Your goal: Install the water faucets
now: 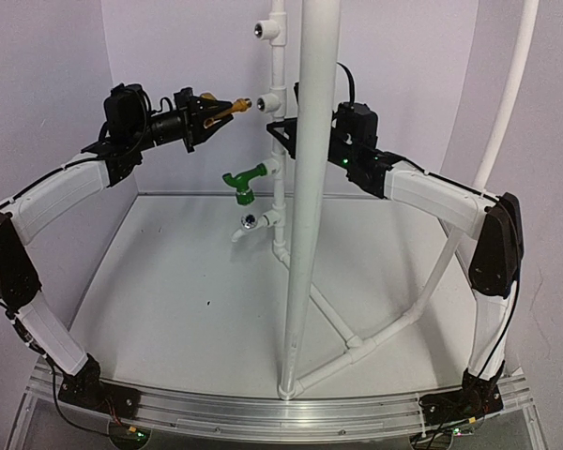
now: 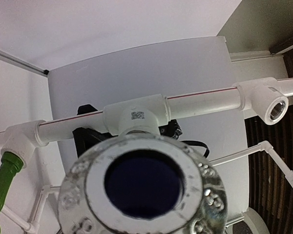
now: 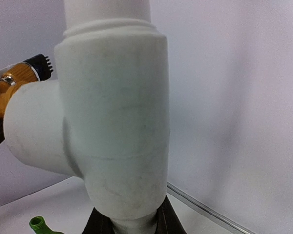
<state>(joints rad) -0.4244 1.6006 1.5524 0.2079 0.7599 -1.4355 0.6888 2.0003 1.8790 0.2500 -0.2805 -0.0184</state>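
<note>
Green faucet (image 1: 244, 178) already seated on the white pipe (image 1: 278, 61), I have the left end effector (image 1: 205, 111) clamped on the brass faucet (image 1: 230, 106) just short of the middle tee (image 1: 270, 100), with the right end effector (image 1: 281, 133) seemingly closed around the pipe below it; next I align the threads, push in and twist.

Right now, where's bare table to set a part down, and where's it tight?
Free: the broad table patch between the left arm and the riser pipe, below the green faucet; a smaller patch between the slanted braces and the right arm. Crowded: up the riser, where the left pincer with its brass faucet, the tees and the right pincer bunch.
</note>
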